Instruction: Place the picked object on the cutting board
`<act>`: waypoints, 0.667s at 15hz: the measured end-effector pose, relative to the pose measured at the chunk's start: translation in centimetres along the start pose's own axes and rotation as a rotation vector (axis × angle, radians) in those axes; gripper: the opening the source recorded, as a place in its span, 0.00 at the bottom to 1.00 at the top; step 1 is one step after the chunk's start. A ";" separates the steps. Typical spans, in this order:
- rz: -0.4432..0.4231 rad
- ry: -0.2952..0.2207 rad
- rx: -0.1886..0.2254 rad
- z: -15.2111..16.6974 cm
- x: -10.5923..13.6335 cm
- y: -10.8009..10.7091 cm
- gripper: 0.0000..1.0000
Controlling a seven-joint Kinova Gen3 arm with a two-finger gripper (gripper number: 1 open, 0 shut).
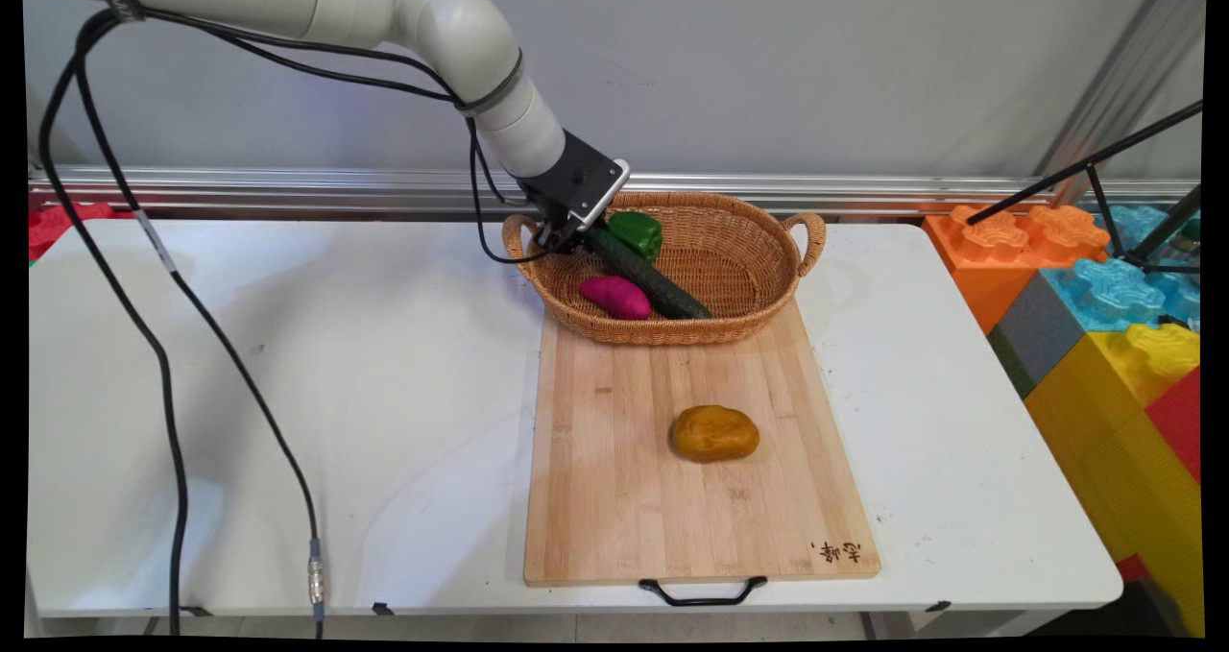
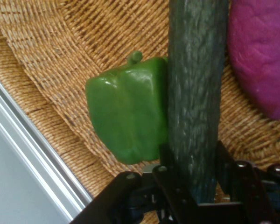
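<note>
Gripper [image 2: 191, 186] clamped on the cucumber [image 1: 648, 277] in the wicker basket [image 1: 739, 212], green pepper [image 2: 128, 109] touching at its 9 o'clock.

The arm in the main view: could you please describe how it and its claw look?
The arm is made of smooth, rounded off-white tube links with a grey band at a joint. A black wrist block with a silver edge carries the black claw, built of bolted links. Black cables hang from it, one with a metal plug.
</note>
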 end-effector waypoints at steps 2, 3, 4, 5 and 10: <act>-0.007 0.005 -0.007 -0.4 0.1 0.4 0.00; -0.011 0.009 -0.012 -0.8 0.2 0.6 0.00; -0.016 0.016 -0.015 -1.2 0.5 0.8 0.00; -0.022 0.023 -0.013 -1.8 0.7 0.9 0.00; -0.075 0.053 0.050 -5.7 2.3 0.1 0.00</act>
